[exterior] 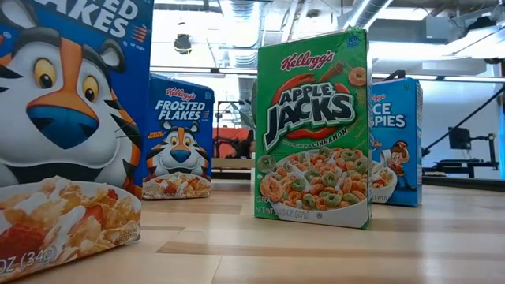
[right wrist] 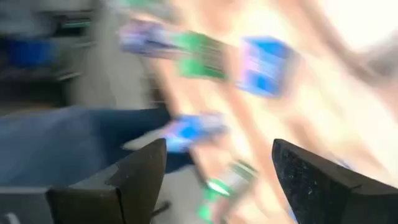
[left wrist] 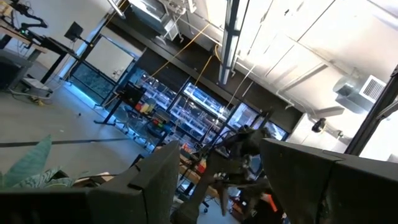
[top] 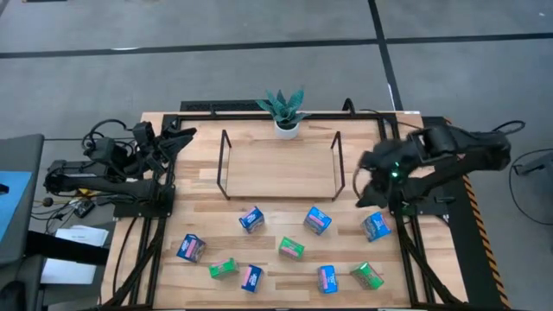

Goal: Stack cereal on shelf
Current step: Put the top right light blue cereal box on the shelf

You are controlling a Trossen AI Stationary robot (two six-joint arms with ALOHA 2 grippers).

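1. Right hand [top: 367, 186] hangs beside the shelf's [top: 278, 169] right end frame, fingers spread wide, gripping nothing. The risk, as I judge it: swinging down toward the boxes it clips that upright and shoves the shelf.
2. Left hand [top: 183, 136] waits at the bench's [top: 164, 268] back-left corner, fingers partly apart and empty.
3. Nearest blue box [top: 376, 226] lies tilted near the bench edge; a misaligned pinch could skid it off.
4. The cereal: nine small boxes scattered loose in front of the shelf, blue ones and green ones [top: 291, 249], lying at all angles. The shelf board is bare.
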